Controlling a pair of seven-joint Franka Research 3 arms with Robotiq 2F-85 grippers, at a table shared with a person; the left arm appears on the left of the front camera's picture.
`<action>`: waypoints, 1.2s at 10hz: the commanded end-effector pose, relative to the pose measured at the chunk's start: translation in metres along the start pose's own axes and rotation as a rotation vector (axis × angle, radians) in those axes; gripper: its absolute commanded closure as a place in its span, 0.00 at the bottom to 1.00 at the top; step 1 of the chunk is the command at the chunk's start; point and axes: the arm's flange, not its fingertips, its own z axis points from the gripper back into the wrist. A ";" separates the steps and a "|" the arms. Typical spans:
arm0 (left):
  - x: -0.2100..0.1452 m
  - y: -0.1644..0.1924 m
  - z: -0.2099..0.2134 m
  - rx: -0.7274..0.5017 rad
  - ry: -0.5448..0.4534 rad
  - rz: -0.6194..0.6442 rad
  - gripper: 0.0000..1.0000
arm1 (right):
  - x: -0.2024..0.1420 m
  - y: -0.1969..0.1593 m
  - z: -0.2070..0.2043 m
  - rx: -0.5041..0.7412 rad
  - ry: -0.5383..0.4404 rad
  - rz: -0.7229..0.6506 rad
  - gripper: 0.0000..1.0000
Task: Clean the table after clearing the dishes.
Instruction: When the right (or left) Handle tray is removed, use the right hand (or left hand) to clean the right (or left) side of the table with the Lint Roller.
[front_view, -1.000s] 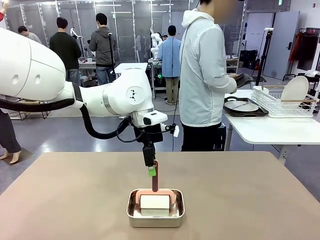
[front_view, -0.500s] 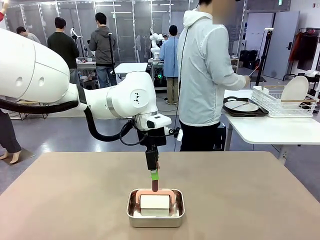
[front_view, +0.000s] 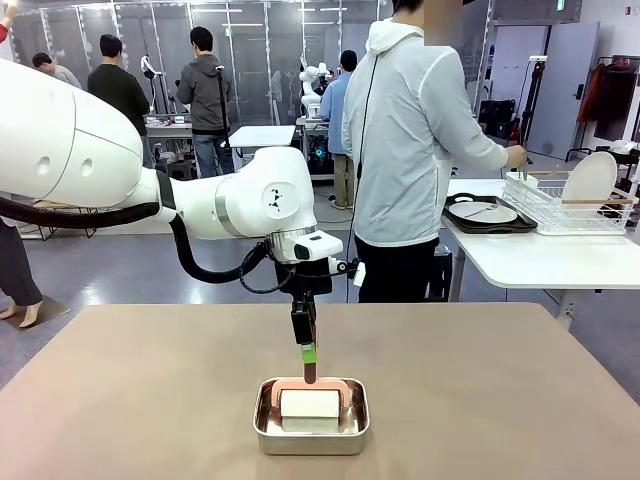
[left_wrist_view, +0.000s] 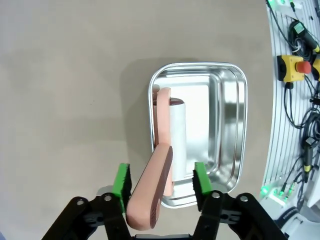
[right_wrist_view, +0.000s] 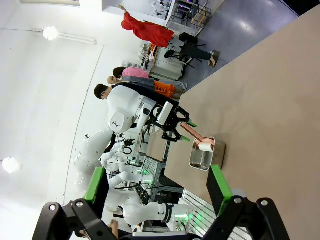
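The tan table (front_view: 140, 400) carries a square steel pan (front_view: 311, 430) near its front middle. In the pan lies a cleaning roller (front_view: 310, 403) with a white roll and a pink handle (front_view: 309, 368) that sticks up. My left gripper (front_view: 307, 352) hangs straight down over it. In the left wrist view the handle (left_wrist_view: 152, 190) stands between the green pads (left_wrist_view: 121, 186), with a gap still showing on the right side; the jaws are partly narrowed around it. My right gripper (right_wrist_view: 157, 192) is open, far from the pan (right_wrist_view: 202, 155). A white plate (front_view: 483, 213) on a dark tray rests on the side table.
A person in a light jacket (front_view: 410, 150) stands beyond the far edge, one hand (front_view: 515, 157) at a white wire rack (front_view: 565, 205) that holds an upright plate (front_view: 590, 178). The white side table (front_view: 540, 262) stands at the far right.
My left gripper has come down a little over the pink handle and its jaws have narrowed around it. The person has reached across to the wire rack.
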 end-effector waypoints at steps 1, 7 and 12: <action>0.002 0.000 0.002 0.001 0.014 0.002 0.59 | 0.001 0.004 0.000 0.007 0.000 0.010 0.00; 0.005 0.001 0.004 0.001 0.018 0.011 1.00 | 0.001 0.004 0.000 0.007 0.000 0.010 0.00; 0.006 -0.014 0.059 -0.040 -0.014 0.106 1.00 | 0.001 0.004 0.000 0.007 0.000 0.010 0.00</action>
